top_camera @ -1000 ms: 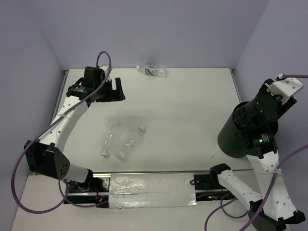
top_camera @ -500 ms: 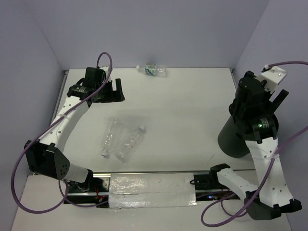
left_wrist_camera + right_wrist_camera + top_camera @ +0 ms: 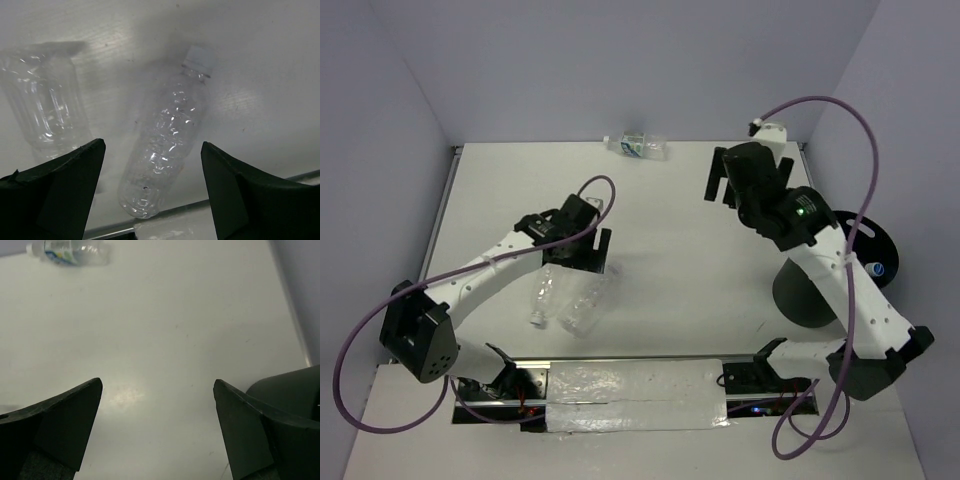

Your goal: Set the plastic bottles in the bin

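My L end effector (image 3: pixel 586 250) hangs over two clear bottles lying side by side near the front of the worktop (image 3: pixel 700 270). Its jaws are spread wide w/ nothing gripped. On the L wrist cam, the capped bottle (image 3: pixel 167 150) lies on its side below and between my L fingers (image 3: pixel 55 190), w/ its white cap (image 3: pixel 199 56) toward the top of that view. Neither finger touches it. The 2nd bottle (image 3: pixel 45 105) lies just beside it, outside the jaws.

My R end effector (image 3: pixel 722 185) hovers over the far right part of the worktop, released wide and empty. On its wrist cam only bare worktop shows between the fingers. The label bottle (image 3: pixel 638 147) lies on its side at the far edge by the back wall, well apart from both end effectors. The bin (image 3: pixel 798 298) stands at the right edge, partly hidden by my R arm. Its open mouth shows on the far-right side of it.
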Motion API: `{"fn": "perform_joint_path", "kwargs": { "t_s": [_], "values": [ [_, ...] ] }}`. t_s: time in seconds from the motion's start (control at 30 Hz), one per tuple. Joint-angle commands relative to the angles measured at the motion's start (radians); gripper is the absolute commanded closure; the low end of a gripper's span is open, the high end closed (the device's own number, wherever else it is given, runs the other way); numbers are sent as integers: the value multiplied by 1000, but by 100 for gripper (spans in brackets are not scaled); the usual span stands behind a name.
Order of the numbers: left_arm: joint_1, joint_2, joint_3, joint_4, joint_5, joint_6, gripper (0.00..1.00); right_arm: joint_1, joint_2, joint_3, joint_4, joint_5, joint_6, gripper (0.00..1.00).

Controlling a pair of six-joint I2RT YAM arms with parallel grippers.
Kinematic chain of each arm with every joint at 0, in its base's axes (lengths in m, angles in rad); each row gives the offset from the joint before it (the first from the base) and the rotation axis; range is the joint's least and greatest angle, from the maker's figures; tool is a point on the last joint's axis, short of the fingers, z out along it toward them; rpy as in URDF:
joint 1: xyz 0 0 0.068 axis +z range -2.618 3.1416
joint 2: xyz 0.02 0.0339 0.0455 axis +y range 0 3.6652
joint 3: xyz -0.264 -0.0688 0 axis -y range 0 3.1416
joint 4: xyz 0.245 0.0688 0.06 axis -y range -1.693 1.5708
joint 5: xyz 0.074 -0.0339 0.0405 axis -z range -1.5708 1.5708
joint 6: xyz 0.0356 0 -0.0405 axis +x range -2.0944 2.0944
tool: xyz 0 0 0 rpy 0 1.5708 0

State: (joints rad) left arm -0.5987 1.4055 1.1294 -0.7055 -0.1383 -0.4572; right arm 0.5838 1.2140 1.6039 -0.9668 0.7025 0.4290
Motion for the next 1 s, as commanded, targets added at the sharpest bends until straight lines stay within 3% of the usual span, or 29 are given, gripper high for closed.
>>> {"fn": "perform_joint_path", "kwargs": {
  "t_s": [0.0, 0.23, 0.4, 0.6, 0.7, 0.73, 0.8, 0.83, 0.9, 0.97],
  "values": [
    [-41, -37, -29, 1, -32, -58, 10, 19, -11, -15, 5, -147, 73, 0],
    [-124, 35, -72, 15, 9, -72, 12, 22, -16, -24, -3, -156, 77, 0],
    [-177, 125, -68, -2, 5, -103, 7, 21, -25, -35, -3, -149, 86, 0],
    [-202, 208, -95, -8, -78, -172, 5, 24, -21, -51, -3, -159, 102, 0],
    [-211, 234, -102, 1, -93, -179, 19, 24, -19, -58, -7, -172, 114, 0],
    [-214, 236, -99, 3, -96, -178, 32, 24, -19, -59, -10, -179, 122, 0],
    [-219, 225, -89, 1, -96, -172, 49, 24, -19, -67, -12, -198, 128, 0],
    [-219, 216, -82, 4, -89, -170, 65, 22, -21, -71, -12, -227, 134, 0],
    [-219, 184, -69, 3, -72, -147, 79, 19, -16, -73, -7, -273, 140, 0],
    [-219, 150, -40, 9, 1, -114, 82, 19, -4, -71, 0, -373, 143, 0]
  ]
}}
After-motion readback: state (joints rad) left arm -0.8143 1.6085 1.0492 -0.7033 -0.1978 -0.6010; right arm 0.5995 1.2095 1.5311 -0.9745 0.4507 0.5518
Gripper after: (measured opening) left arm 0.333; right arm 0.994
